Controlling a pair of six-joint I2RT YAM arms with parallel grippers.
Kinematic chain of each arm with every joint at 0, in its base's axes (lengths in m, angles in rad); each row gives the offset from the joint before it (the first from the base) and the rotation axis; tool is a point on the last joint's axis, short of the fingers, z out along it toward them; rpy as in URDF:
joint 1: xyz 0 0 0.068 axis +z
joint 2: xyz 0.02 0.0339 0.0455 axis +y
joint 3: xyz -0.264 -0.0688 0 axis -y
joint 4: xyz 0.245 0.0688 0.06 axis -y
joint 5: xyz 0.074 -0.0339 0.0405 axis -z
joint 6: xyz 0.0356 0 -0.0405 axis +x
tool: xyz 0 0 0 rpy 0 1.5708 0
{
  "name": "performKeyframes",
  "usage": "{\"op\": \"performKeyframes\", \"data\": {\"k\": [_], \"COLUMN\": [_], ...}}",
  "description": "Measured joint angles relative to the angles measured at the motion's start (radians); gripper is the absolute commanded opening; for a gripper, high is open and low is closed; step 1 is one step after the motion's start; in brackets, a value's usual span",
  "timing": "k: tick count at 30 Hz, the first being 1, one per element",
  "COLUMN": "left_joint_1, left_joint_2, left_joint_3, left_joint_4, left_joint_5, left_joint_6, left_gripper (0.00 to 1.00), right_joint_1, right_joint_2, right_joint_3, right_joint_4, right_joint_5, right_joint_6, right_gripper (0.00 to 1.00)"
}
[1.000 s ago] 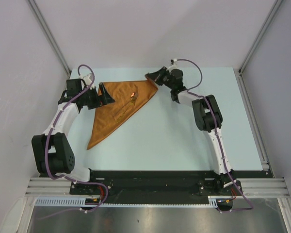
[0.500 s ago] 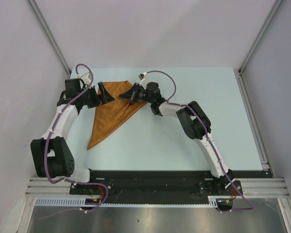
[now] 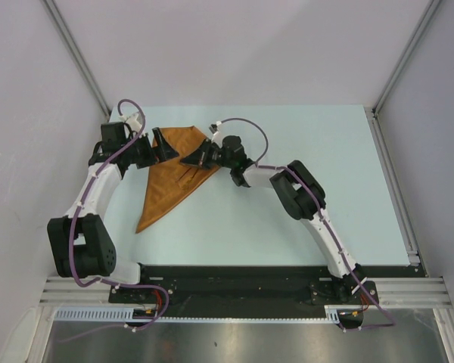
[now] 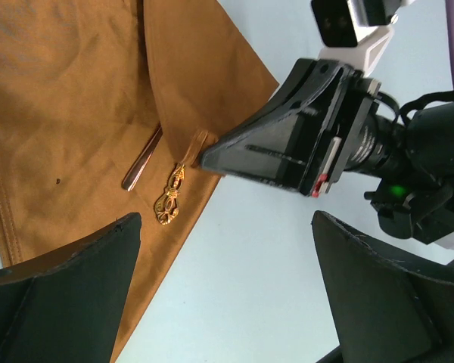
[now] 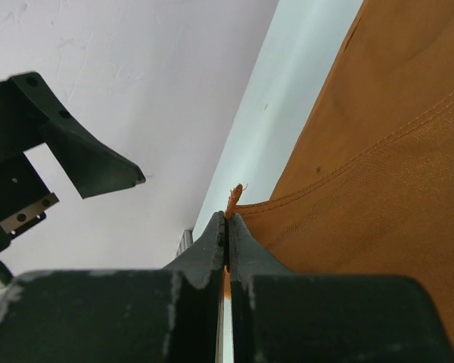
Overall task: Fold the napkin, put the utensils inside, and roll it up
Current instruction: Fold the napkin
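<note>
From above, the napkin (image 3: pixel 170 185) lies folded in a triangle at the table's (image 3: pixel 303 219) far left. Your right fingers (image 3: pixel 189 157) pinch its right corner above the cloth, and your left fingers (image 3: pixel 163 145) are spread empty alongside. Left wrist: the utensils (image 4: pixel 142 168) lie on the cloth at the lifted flap's edge. Right wrist: corner clamped tight. You're likely wrapping; next, lay that flap across them.

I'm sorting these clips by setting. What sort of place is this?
Likely a robotics lab test cell: two robot arms bolted to a pale blue table, enclosed by plain white walls with aluminium rails.
</note>
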Motion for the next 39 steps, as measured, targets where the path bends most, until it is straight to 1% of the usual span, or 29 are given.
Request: {"op": "performKeyframes", "data": {"k": [5,6,7,8,11,16,17,19,24,26,30,32,35,36,37,39], "left_joint_1": [0.000,0.000,0.000,0.000,0.000,0.000,0.000,0.000,0.006,0.022,0.075,0.085,0.085,0.085,0.085,0.087], "left_joint_2": [-0.001,-0.001,-0.001,-0.001,-0.001,-0.002,-0.003,-0.009,-0.079,-0.142,-0.327,-0.418,-0.532,-0.564,-0.588,-0.619], "left_joint_3": [0.000,0.000,0.000,0.000,-0.002,-0.012,-0.019,-0.034,-0.125,-0.198,-0.388,-0.468,-0.562,-0.589,-0.610,-0.641], "left_joint_4": [0.000,0.000,0.000,0.000,0.000,0.003,0.008,0.016,0.052,0.081,0.117,0.121,0.105,0.094,0.076,0.046], "left_joint_5": [0.001,0.002,0.002,0.003,0.002,-0.008,-0.013,-0.029,-0.113,-0.138,-0.217,-0.271,-0.348,-0.374,-0.397,-0.436], "left_joint_6": [-0.005,-0.006,-0.006,-0.006,-0.006,-0.009,-0.014,-0.023,-0.066,-0.106,-0.209,-0.264,-0.337,-0.361,-0.387,-0.429], "left_gripper": [0.99,0.99,0.99,0.99,1.00,1.00,1.00,1.00,1.00,0.99,0.99,0.96,0.87,0.81,0.78,0.73], "right_joint_1": [0.032,0.037,0.041,0.044,0.052,0.052,0.051,0.047,0.034,0.023,-0.020,-0.060,-0.128,-0.147,-0.176,-0.229], "right_joint_2": [0.022,0.029,0.035,0.041,0.049,0.048,0.044,0.031,-0.074,-0.151,-0.334,-0.433,-0.543,-0.571,-0.612,-0.644], "right_joint_3": [0.000,0.000,0.000,0.000,-0.001,-0.016,-0.025,-0.054,-0.177,-0.243,-0.380,-0.454,-0.558,-0.592,-0.651,-0.706], "right_joint_4": [-0.011,-0.014,-0.019,-0.020,-0.031,-0.028,-0.028,-0.031,-0.036,-0.031,-0.003,0.017,0.051,0.063,0.077,0.084], "right_joint_5": [-0.008,-0.008,-0.009,-0.009,-0.009,-0.019,-0.022,-0.026,-0.046,-0.052,-0.066,-0.071,-0.080,-0.085,-0.094,-0.100], "right_joint_6": [-0.002,-0.003,-0.003,-0.003,-0.004,-0.029,-0.035,-0.047,-0.093,-0.111,-0.147,-0.164,-0.179,-0.179,-0.179,-0.179], "right_gripper": [0.00,0.03,0.07,0.17,0.39,0.51,0.58,0.64,0.64,0.64,0.64,0.64,0.64,0.64,0.64,0.64]}}
